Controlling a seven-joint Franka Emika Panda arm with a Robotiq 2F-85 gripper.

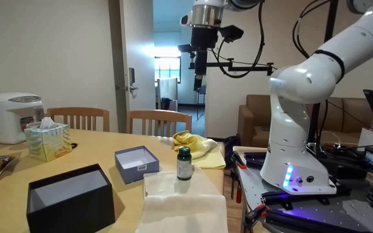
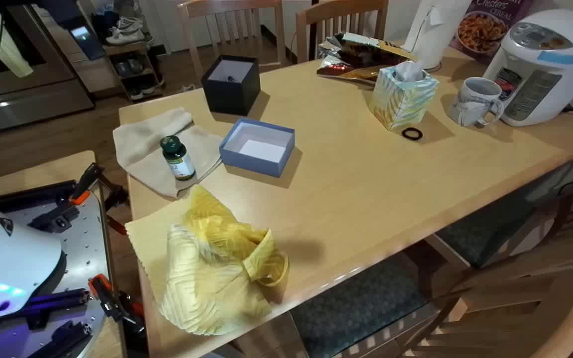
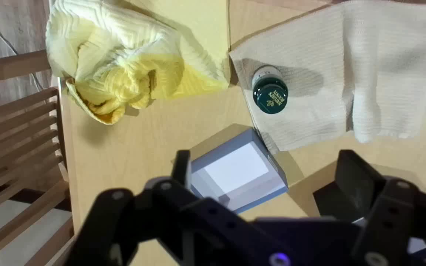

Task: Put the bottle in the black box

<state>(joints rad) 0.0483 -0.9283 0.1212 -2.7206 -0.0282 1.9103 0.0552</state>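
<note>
Foremost in the wrist view, the black two-fingered gripper of the white jointed robot arm has its fingers spread wide apart and hangs high over the light wooden table. Well below the gripper, the small dark green bottle, with a dark cap and pale label, stands upright on a beige ribbed cloth; in the wrist view it appears beyond the fingertips, about level with the middle of the span between them. Just beside this cloth are a shallow blue-grey cardboard box with a pale interior and a crumpled yellow-and-white cloth. Near the shallow box stands the large matte black rectangular box, its top uncovered, the bottle being outside its walls; in the wrist view a finger hides part of it. Farther along the table come a patterned tissue box, a white hot-water dispenser and, visible in an exterior view, a grey-and-white mug. Beyond the table edge, an exterior view shows slatted wooden chairs, then a pale door and a brown sofa.
</note>
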